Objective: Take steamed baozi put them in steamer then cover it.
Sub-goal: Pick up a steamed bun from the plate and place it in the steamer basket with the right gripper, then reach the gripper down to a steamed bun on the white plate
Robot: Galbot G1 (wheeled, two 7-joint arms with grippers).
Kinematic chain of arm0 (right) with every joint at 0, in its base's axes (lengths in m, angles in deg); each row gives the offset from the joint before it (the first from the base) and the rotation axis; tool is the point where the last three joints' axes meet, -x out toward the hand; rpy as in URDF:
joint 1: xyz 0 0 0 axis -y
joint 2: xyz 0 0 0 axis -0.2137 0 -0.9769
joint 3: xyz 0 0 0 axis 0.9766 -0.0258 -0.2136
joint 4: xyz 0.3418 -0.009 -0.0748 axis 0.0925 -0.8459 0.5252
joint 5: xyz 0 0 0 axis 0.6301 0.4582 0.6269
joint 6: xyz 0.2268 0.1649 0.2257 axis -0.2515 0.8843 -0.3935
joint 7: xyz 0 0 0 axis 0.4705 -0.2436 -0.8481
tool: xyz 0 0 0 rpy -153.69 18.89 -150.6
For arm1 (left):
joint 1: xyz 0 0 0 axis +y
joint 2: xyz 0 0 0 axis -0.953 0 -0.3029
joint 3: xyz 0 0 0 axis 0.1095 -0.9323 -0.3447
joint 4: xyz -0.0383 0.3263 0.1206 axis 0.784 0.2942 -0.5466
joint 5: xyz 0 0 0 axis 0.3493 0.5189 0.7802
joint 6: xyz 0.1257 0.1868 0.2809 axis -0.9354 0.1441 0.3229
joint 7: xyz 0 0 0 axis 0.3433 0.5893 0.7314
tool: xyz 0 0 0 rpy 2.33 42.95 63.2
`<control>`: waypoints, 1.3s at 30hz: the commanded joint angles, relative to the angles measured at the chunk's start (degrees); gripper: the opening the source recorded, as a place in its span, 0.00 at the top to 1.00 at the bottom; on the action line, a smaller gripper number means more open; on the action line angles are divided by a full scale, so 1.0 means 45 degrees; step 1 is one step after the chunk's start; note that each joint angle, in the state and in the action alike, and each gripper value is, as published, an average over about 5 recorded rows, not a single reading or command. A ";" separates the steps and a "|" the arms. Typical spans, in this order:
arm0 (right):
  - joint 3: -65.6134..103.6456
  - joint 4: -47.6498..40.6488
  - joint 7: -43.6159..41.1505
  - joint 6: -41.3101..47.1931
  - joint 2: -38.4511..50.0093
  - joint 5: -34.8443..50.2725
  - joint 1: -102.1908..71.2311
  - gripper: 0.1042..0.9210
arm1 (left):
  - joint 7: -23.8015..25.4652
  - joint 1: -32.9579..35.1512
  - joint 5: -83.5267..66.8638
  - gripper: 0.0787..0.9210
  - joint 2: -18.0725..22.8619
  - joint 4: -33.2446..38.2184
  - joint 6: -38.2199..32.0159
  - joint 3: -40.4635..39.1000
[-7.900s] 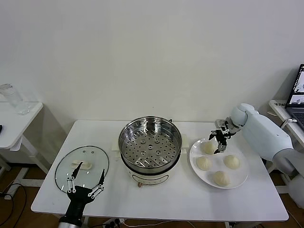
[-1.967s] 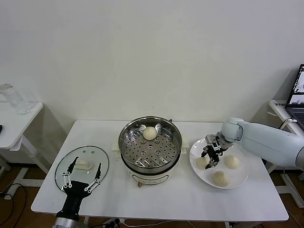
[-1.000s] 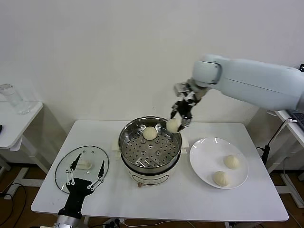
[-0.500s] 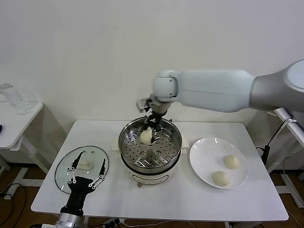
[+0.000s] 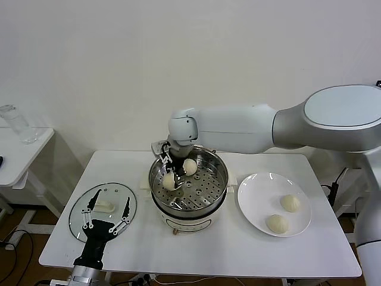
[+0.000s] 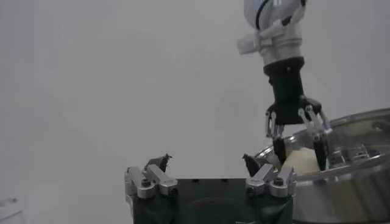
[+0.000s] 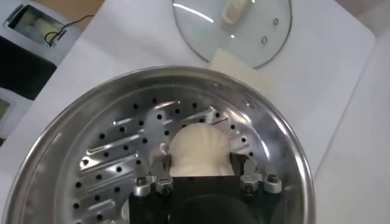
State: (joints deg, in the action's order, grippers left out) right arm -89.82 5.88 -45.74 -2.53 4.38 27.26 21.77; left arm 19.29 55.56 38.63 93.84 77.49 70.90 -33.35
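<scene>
The steamer [image 5: 188, 186] is shiny polished metal with a perforated tray. The baozi [image 5: 169, 180] look smooth, matt dough. The lid [image 5: 102, 210] is clear glossy glass; the plate [image 5: 256, 202] is smooth white.

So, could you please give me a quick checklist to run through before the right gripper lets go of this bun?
1. Right gripper inside the steamer: ok.
2. Held bun resting on the perforated tray: cannot tell.
3. Clear of the first bun: ok, a gap shows.
4. Two buns remain on the plate: ok.
5. Glass lid lying by the left gripper, ready for covering: ok.
</scene>
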 commanded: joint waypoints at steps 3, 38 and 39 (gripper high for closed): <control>-0.0054 -0.0080 0.0248 0.0005 -0.0396 -0.0158 -0.0367 0.21 | -0.0039 0.0021 -0.0034 0.12 0.0032 0.0006 -0.0093 0.0125; 0.1458 0.2723 -0.4487 -0.2684 1.1697 -0.5811 -0.1398 0.12 | -0.0101 0.0295 0.0071 0.12 0.0039 0.0173 -0.0055 0.0174; 0.1547 0.2694 -0.4456 -0.2708 1.1720 -0.5908 -0.1734 0.12 | -0.0103 0.0300 0.0083 0.12 0.0058 0.0156 -0.0061 0.0174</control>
State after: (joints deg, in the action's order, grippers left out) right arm -84.36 16.91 -63.51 -12.06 45.01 8.60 24.34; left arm 18.84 56.81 38.88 93.97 78.57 70.42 -32.66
